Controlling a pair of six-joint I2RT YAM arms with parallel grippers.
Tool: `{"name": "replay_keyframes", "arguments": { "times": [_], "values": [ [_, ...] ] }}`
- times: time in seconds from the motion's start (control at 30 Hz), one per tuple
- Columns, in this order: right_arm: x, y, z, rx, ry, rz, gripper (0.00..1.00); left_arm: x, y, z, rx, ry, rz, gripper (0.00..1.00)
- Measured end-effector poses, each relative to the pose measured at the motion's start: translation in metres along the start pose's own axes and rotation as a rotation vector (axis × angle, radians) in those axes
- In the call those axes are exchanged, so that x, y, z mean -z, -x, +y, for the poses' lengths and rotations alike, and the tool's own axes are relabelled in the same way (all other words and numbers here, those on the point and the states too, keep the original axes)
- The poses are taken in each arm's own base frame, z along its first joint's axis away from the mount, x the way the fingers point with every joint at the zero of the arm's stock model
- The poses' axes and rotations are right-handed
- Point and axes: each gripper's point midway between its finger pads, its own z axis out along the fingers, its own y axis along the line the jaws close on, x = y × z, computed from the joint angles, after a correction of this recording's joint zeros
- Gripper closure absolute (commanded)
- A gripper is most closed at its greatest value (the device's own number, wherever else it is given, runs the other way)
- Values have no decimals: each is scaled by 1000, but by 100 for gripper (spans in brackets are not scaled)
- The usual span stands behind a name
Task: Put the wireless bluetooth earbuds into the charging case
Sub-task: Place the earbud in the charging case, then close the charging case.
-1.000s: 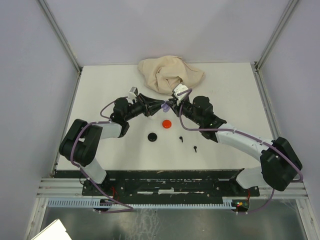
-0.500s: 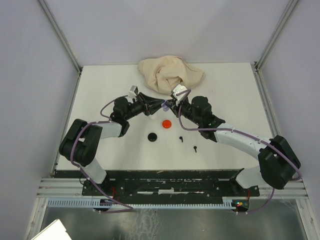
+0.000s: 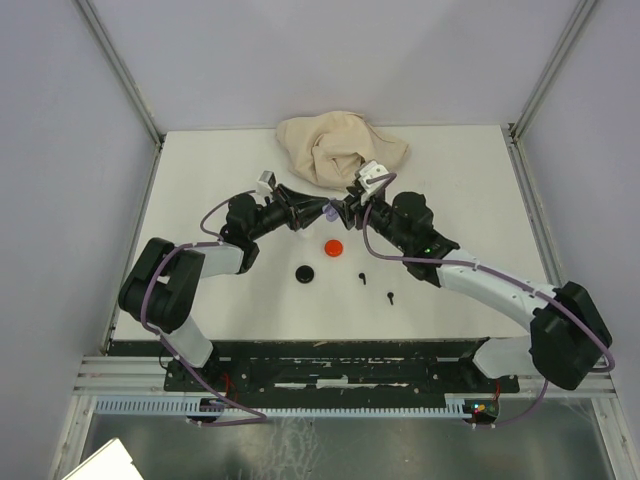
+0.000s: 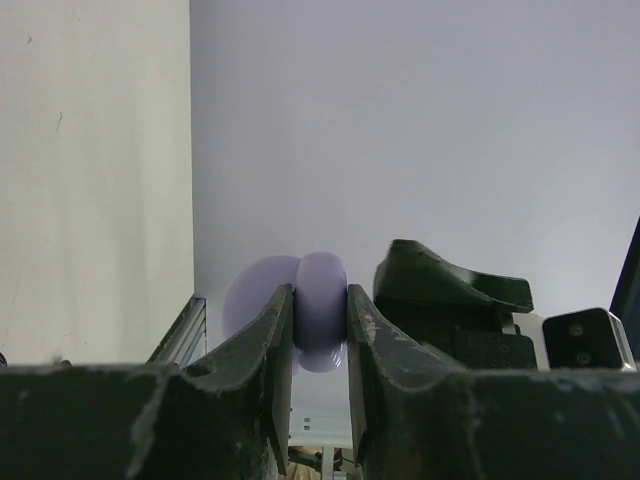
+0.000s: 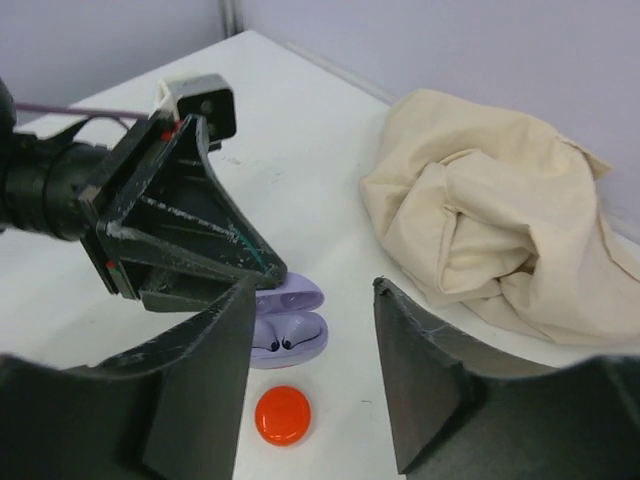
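Right gripper (image 5: 312,285) has backed off from the case since the earlier frame and its jaws have spread. It now sits just beside the case, jaws well apart, nothing between them. Left gripper (image 4: 320,298) is clamped tight on the lavender charging case (image 5: 289,328), fingers pressing both sides, and holds it above the table (image 3: 200,180) mid-workspace. The case lid is hinged open. In the right wrist view two empty lavender wells show in the lower half, dark marks inside. Red disc (image 3: 333,247) lies on the table just near-side of the case, black disc (image 3: 304,274) nearer the bases. Two black earbuds (image 3: 362,277) lie loose on the table to the right of the black disc, apart from each other. Crumpled beige cloth (image 3: 340,148) is at the far edge.
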Motion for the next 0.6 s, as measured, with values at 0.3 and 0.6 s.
{"name": "replay_keyframes", "arguments": {
  "times": [0.3, 0.6],
  "values": [
    [30, 50, -34, -32, -167, -33, 34, -3, 17, 0, 30, 0, -96, 97],
    [31, -9, -49, -3, -265, 196, 31, 5, 56, -14, 121, 32, -382, 97]
  ]
}}
